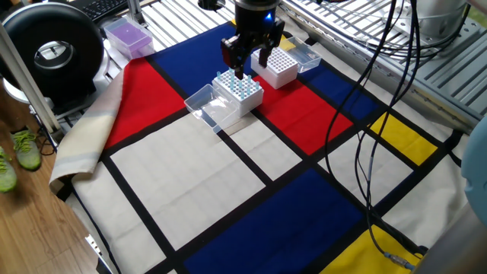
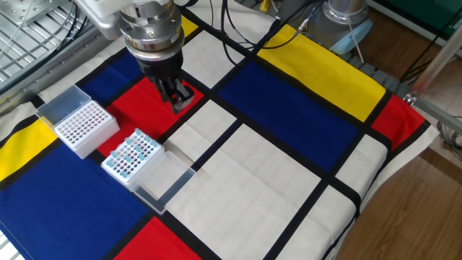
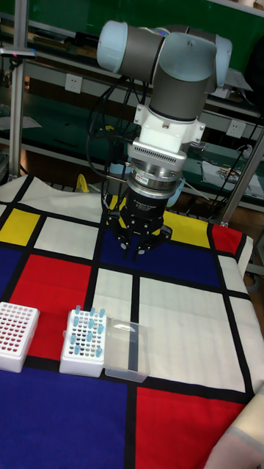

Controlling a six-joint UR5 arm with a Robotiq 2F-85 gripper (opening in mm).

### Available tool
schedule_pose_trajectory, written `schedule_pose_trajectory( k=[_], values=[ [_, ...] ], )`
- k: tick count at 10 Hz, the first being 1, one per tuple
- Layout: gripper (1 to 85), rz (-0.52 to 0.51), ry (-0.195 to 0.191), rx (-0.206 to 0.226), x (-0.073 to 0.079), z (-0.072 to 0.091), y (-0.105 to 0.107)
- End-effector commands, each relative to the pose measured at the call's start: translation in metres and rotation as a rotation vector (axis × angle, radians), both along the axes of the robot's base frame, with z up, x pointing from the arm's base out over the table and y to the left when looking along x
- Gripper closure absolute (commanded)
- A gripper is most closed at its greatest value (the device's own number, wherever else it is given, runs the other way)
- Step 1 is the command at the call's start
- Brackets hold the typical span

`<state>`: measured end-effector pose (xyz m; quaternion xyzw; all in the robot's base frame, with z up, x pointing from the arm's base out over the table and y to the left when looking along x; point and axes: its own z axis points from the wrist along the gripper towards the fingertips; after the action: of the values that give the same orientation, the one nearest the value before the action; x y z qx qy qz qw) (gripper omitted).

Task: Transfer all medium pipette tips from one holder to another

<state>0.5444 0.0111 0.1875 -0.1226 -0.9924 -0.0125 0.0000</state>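
Several pale-blue medium pipette tips (image 1: 239, 85) (image 2: 130, 154) (image 3: 86, 330) stand in a white perforated holder (image 1: 245, 99) (image 2: 115, 170) (image 3: 79, 362) on the checked mat. A second white holder (image 1: 275, 67) (image 2: 83, 126) (image 3: 16, 335) stands beside it, and I see no blue tips in it. My gripper (image 1: 249, 67) (image 2: 177, 97) (image 3: 138, 250) hangs above the mat close to both holders, touching neither. Its fingers are still apart, closing. I see nothing between them, though something as small as a tip would not show.
A clear lid (image 1: 205, 106) (image 2: 164, 182) (image 3: 126, 350) lies open against the tip holder, another (image 1: 306, 55) (image 2: 60, 105) by the second holder. A purple box (image 1: 127, 36) and a black round device (image 1: 53, 49) sit at the mat's edge. Cables (image 1: 365, 114) hang nearby.
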Motion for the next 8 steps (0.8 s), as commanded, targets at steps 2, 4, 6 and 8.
schedule_pose_trajectory(
  k=[2,4,6,8],
  values=[
    [84.0,-0.042,0.002,0.007,0.002,0.003,0.003],
    [83.7,-0.045,-0.010,0.012,0.005,0.003,0.004],
    [78.7,-0.009,-0.026,0.001,0.014,0.006,-0.001],
    [69.0,0.041,-0.050,0.018,0.027,0.001,0.002]
  ],
)
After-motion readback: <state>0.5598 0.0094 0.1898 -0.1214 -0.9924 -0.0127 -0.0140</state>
